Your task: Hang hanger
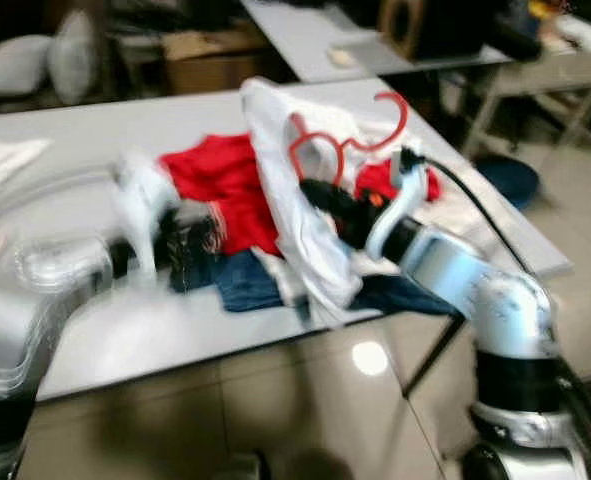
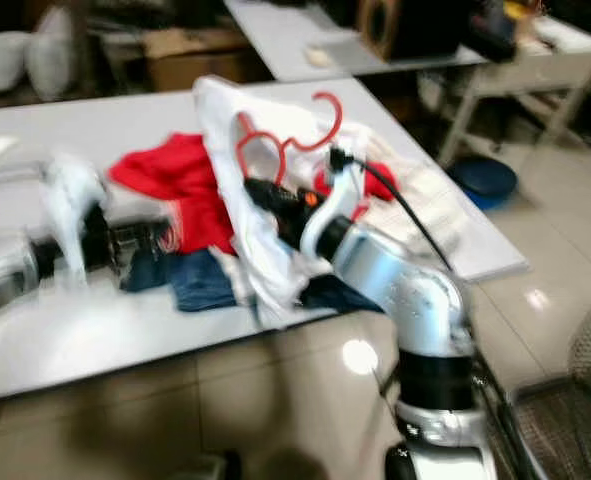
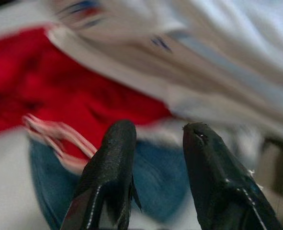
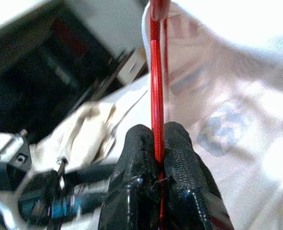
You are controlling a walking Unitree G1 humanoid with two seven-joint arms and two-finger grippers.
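Red thin hanger [image 4: 155,81] clamped in right gripper [image 4: 156,158] jaws, left gripper [image 3: 153,143] jaws apart.

Nothing readable anywhere, honestly. The white garment [image 4: 237,110] had a faint bluish print on it, around 3 o'clock in the right wrist view, but it was way too blurred to make out letters, numbers or a brand.
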